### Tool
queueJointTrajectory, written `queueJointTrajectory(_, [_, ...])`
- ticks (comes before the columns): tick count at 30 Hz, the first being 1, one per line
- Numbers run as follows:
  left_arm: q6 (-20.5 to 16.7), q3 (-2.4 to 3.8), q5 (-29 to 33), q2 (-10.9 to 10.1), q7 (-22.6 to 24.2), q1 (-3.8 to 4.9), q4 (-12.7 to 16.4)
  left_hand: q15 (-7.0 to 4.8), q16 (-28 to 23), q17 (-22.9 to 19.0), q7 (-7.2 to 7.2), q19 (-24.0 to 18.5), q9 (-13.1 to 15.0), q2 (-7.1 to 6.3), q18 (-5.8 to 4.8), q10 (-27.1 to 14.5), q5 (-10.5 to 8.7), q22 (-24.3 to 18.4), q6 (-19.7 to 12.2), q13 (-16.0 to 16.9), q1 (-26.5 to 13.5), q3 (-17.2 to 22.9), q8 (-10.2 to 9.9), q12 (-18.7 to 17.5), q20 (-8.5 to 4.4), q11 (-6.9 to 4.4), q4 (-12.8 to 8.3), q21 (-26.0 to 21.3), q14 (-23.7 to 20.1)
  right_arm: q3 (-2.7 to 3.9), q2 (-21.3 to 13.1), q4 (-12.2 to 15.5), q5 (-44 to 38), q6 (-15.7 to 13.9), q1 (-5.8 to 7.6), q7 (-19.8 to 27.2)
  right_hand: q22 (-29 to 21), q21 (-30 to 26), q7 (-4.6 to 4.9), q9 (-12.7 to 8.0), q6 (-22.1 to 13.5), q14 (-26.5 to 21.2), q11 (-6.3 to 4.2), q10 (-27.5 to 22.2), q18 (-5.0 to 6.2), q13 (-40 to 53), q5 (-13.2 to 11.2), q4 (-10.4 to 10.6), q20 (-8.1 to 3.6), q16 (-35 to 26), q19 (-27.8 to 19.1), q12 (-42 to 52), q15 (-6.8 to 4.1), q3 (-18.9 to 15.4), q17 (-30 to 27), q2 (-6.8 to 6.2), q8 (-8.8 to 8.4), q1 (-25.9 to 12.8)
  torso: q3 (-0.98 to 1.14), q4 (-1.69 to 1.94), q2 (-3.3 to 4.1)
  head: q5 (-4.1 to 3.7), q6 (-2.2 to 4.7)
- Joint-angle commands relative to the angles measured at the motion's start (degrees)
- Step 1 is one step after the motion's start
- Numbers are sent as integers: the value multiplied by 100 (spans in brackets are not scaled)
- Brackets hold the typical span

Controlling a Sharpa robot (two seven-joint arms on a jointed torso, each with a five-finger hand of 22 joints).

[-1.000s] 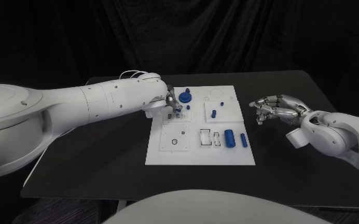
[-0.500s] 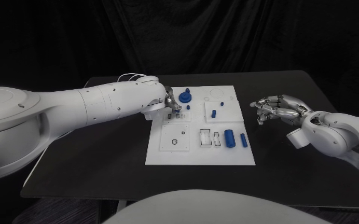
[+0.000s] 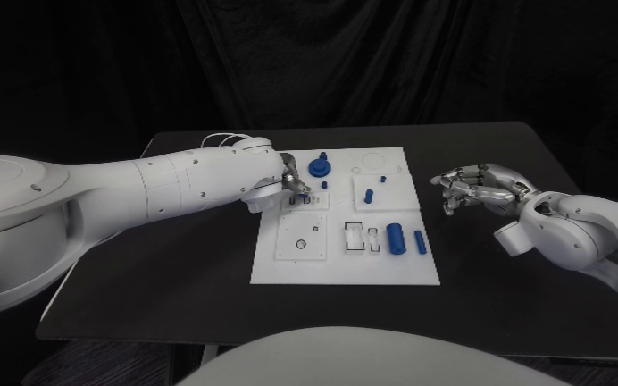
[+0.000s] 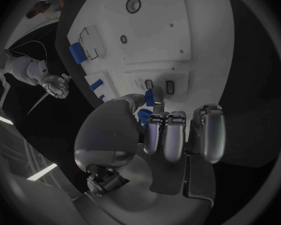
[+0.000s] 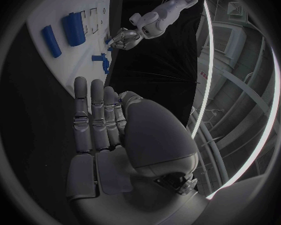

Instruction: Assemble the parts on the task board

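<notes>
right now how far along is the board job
Early on. The left hand pinches a small blue part over the board, not yet seated. Loose blue parts lie on the board's right side, unplaced. The right hand hangs beside the board, holding nothing.

Task board [image 3: 338,265] mid-table [image 3: 154,288], left robot hand [image 3: 294,180] over it, right robot hand [image 3: 474,186] beside

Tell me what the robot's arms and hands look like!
Both arms are smooth, rounded white shells. The left arm has thin pale cables looping near its wrist. Each ends in a shiny silver metal hand, left hand and right hand, with segmented fingers.
</notes>
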Motion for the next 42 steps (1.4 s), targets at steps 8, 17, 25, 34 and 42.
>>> queueJointTrajectory(8, [-55, 5, -24, -17, 36, -48, 41, 9, 15, 1509, 21, -28, -8, -1, 57, 588, -38, 976, -11, 1506, -72, 31, -31, -2, 8, 42, 7, -38, 605, 4, -13, 6, -6, -34, -14, -67, 8, 27, 1, -8, -26, -39, 4, -43, 90, -7, 15, -4, 0, 31, -56, 24, -16, 25, -9, 12, 41, 63, 1, -4, -2, -8, 0])
queueJointTrajectory(17, [-51, 5, -25, -91, 36, -60, 184, 9, 15, 1509, 20, -41, -9, 0, 62, 588, -35, 967, -8, 1506, -76, 33, -32, -2, 9, 42, 8, -52, 605, 4, -10, 1, -6, -31, -14, -81, 11, 30, 1, -8, -27, -39, 4, -43, 90, -9, 24, -5, 0, 33, -57, 26, -17, 28, -12, 9, 44, 67, 1, -2, -1, -20, 0])
queueJointTrajectory(25, [-22, 5, -25, -104, 37, -72, 241, 9, 15, 1509, 20, -36, -10, -1, 60, 588, -33, 970, -5, 1506, -79, 34, -34, -2, 9, 42, 8, -48, 605, 4, -7, 8, -6, -40, -16, -84, 14, 31, 2, -9, -29, -40, 4, -44, 91, -11, 30, -5, 0, 34, -58, 27, -16, 31, -15, 7, 45, 70, 0, -2, -1, -14, 0])
queueJointTrajectory(34, [-37, 5, -25, -89, 42, -101, 207, 8, 15, 1509, 22, -39, -14, -5, 62, 588, -55, 968, 5, 1506, -108, 29, -42, -2, 9, 42, 18, -55, 605, 4, -17, 10, -6, -46, -17, -91, 14, 31, 2, -9, -29, -40, 4, -44, 91, -11, 30, -5, 0, 34, -58, 27, -16, 31, -15, 7, 45, 70, 0, -4, -1, -8, 0])
queueJointTrajectory(42, [-32, 5, -25, -90, 42, -134, 209, 8, 15, 1509, 23, -52, -19, -4, 67, 588, -83, 958, 4, 1506, -126, 28, -54, -2, 9, 42, 21, -73, 605, 4, -9, 6, -6, -34, -18, -104, 14, 31, 2, -9, -29, -40, 4, -44, 91, -11, 30, -5, 0, 34, -58, 27, -16, 31, -15, 7, 45, 70, 0, -3, -1, 9, 0])
